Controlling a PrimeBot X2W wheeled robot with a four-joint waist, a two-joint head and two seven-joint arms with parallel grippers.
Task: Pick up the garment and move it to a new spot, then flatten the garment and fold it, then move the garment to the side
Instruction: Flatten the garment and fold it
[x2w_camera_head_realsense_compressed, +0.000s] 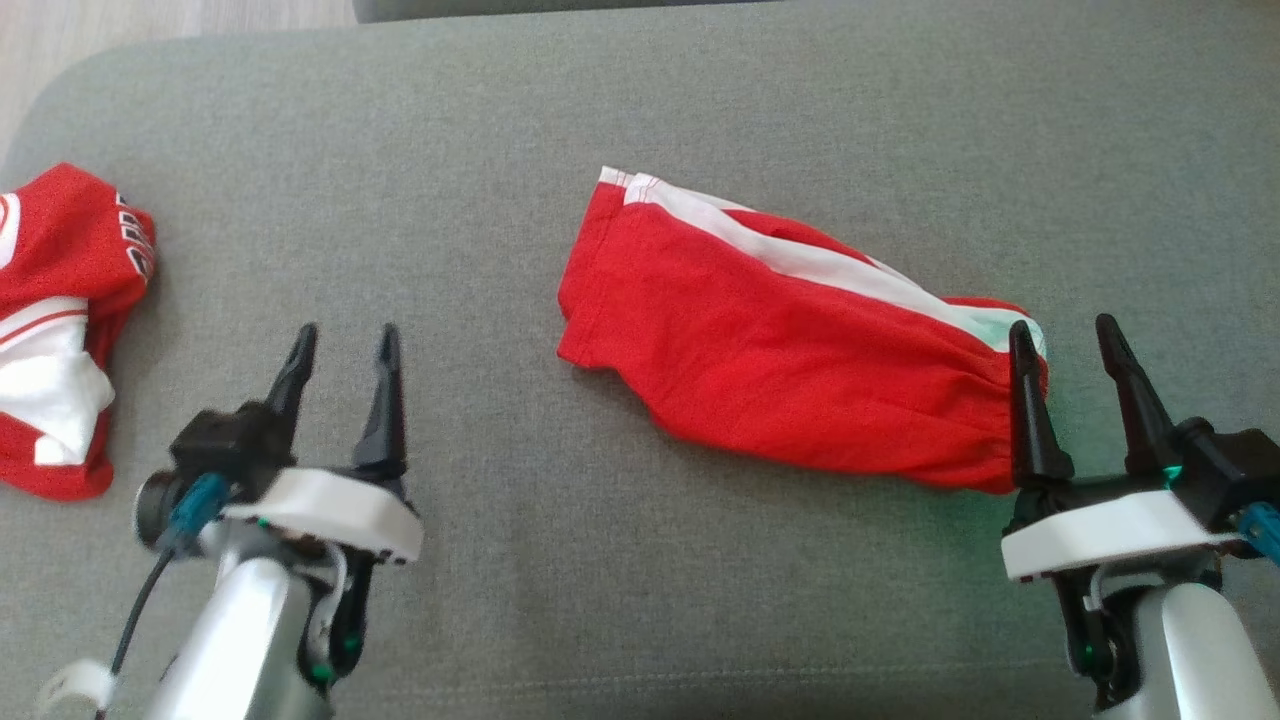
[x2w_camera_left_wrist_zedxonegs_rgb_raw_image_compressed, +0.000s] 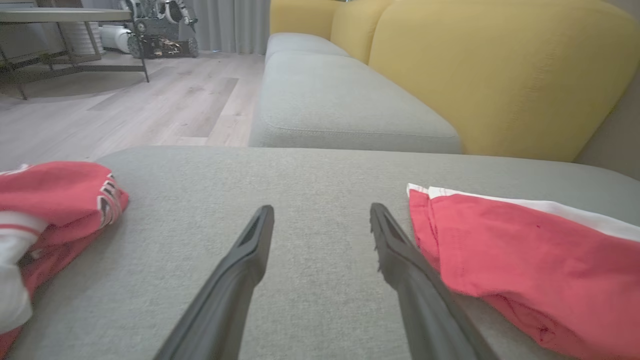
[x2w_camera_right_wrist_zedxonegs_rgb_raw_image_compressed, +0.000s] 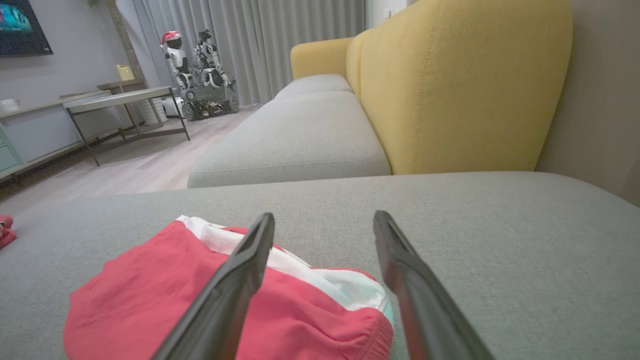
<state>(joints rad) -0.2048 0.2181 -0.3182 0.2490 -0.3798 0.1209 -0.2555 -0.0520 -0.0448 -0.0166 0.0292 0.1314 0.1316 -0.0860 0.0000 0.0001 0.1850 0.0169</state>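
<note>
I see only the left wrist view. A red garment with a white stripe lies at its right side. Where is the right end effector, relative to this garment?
Observer: In the head view the right end effector stands open at the garment's gathered waistband end, one finger above the cloth, gripping nothing.
Operator: How does the whole garment lie?
Observer: As one long strip on the grey cushion, hems toward the middle, waistband toward the robot's right.
Operator: Does my end effector touch a garment?
Observer: No; the left end effector is open over bare cushion, apart from it and from a second red-and-white garment.
</note>
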